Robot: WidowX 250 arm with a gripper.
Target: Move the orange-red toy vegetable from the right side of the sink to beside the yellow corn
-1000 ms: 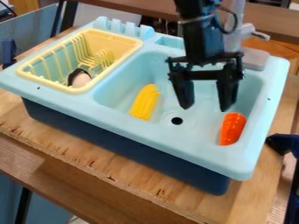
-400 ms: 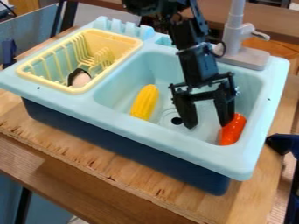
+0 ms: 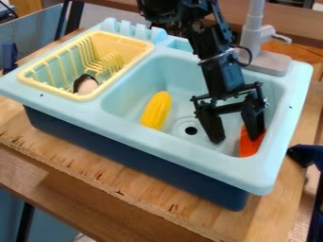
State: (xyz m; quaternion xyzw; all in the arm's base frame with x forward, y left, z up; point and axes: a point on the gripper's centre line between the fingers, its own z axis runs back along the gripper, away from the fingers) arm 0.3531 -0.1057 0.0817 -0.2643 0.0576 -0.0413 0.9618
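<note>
Camera view: down in the big bowl of a light blue toy sink [image 3: 208, 163], a black gripper [image 3: 236, 140], with 2 fingers [image 3: 213, 128] wide apart and pointing down. Near the round drain hole [image 3: 191, 130], the left finger in the picture. In front of an orange-red toy [image 3: 247, 147], the other finger, hiding part of it; too hard to tell if touching.

From the hole, orange-red toy at 4 o'clock, on the bowl's floor by the side wall. At 10 o'clock, a yellow toy corn [image 3: 156, 111], lying well apart from the gripper. Farther off at 10 o'clock, a yellow dish rack [image 3: 47, 88] with 1 pink and black toy [image 3: 86, 85] inside. At 1 o'clock, a gray tap [image 3: 268, 63] on the back edge. Under the sink, a wood board [image 3: 145, 184].
</note>
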